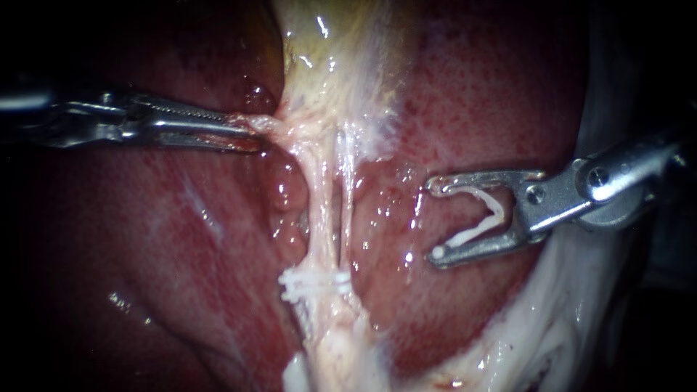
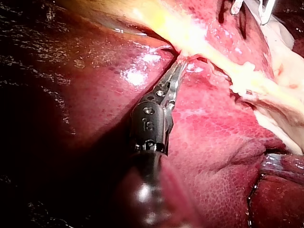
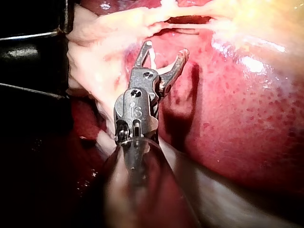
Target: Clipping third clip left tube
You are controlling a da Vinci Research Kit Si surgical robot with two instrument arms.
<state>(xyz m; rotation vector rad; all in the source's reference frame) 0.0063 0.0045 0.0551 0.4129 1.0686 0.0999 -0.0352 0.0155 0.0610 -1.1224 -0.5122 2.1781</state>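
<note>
Left instrument (image 1: 250, 132) in from the left over dark liver (image 1: 181, 239); jaws pressed together, pinching pale tissue (image 1: 272, 127) at the head of the tubes and holding it out to the left. Left tube (image 1: 319, 207) runs taut down the middle, the thinner right tube (image 1: 347, 189) just beside it. Low on the strand sit the placed clips (image 1: 312, 284), what look like two white bands close together; cannot tell whether they catch the left tube alone. Tube above them is bare. Right instrument (image 1: 435, 219) stands apart from both tubes, over liver; jaws spread wide, cradling a loaded clip (image 1: 497, 210), white, open, mouth facing the tubes. Judgement: retraction set, clip loaded, approach not made. Left to do: carry the clip around the left tube above the placed pair, close it, release.
</note>
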